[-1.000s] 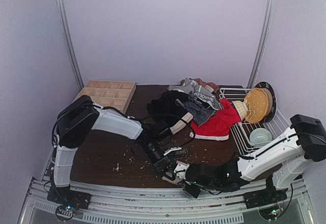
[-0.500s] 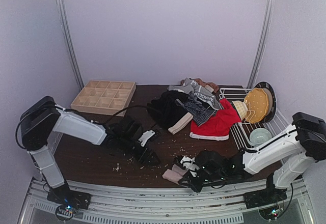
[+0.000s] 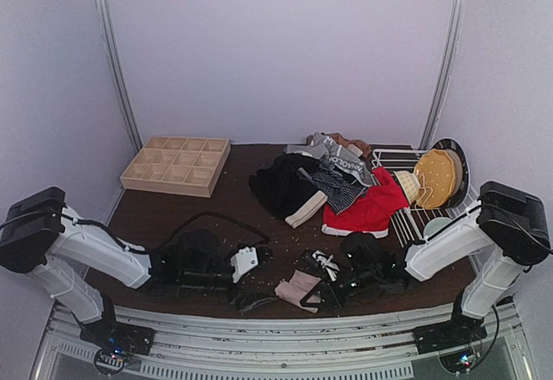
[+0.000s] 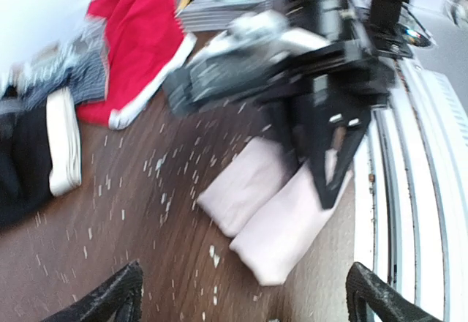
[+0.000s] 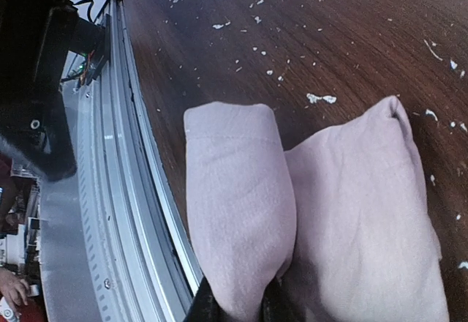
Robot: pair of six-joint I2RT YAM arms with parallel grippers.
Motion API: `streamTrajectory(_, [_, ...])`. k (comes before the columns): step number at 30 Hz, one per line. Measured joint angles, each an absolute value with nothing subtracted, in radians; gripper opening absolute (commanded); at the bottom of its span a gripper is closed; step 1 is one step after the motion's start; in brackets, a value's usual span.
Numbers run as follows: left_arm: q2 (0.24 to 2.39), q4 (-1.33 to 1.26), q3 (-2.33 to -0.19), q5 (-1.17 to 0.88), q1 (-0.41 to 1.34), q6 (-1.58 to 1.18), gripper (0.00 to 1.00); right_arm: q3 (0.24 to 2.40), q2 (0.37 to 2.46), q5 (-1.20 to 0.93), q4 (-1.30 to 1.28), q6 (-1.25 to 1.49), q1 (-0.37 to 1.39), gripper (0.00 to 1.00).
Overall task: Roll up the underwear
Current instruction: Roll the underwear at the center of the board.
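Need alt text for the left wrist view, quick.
The right claw pinches folded pale pink underwear on the brown table near the rail. A red garment lies behind; the left claw's tips stand wide open below.

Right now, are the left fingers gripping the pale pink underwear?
No, the left fingers stand wide open, short of the pale pink underwear.

The right jaws touch the pale pink underwear (image 3: 295, 291) near the front of the table (image 3: 251, 224).

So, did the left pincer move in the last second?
Yes. In the top view the left pincer has drawn back to the left, off the pink underwear, toward the side where the tray stands.
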State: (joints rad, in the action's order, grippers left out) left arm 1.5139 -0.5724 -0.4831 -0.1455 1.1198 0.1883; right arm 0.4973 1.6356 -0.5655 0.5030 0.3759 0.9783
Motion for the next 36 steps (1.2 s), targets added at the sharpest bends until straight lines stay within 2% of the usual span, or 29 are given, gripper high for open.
streamTrajectory(10, [1.591, -0.483, -0.601, -0.234, 1.146, 0.448, 0.62, 0.477, 1.746, -0.747, 0.699, 0.501, 0.904, 0.00])
streamTrajectory(20, [1.738, -0.345, -0.707, -0.279, 1.166, 0.546, 0.51, 0.472, 1.789, -0.789, 0.779, 0.560, 0.893, 0.00])
streamTrajectory(26, [1.792, -0.342, -0.743, -0.252, 1.166, 0.575, 0.34, 0.471, 1.790, -0.789, 0.782, 0.566, 0.893, 0.00])
streamTrajectory(28, [1.801, -0.347, -0.748, -0.237, 1.166, 0.583, 0.24, 0.470, 1.790, -0.789, 0.785, 0.570, 0.893, 0.00])
streamTrajectory(29, [1.803, -0.351, -0.748, -0.228, 1.166, 0.587, 0.17, 0.468, 1.791, -0.789, 0.790, 0.574, 0.893, 0.04])
streamTrajectory(31, [1.805, -0.356, -0.748, -0.220, 1.167, 0.593, 0.02, 0.464, 1.792, -0.789, 0.802, 0.581, 0.893, 0.20])
streamTrajectory(33, [1.807, -0.361, -0.749, -0.215, 1.167, 0.598, 0.00, 0.448, 1.793, -0.786, 0.832, 0.595, 0.893, 0.33])
streamTrajectory(36, [1.807, -0.366, -0.749, -0.217, 1.167, 0.593, 0.00, 0.404, 1.786, -0.766, 0.910, 0.622, 0.893, 0.41])
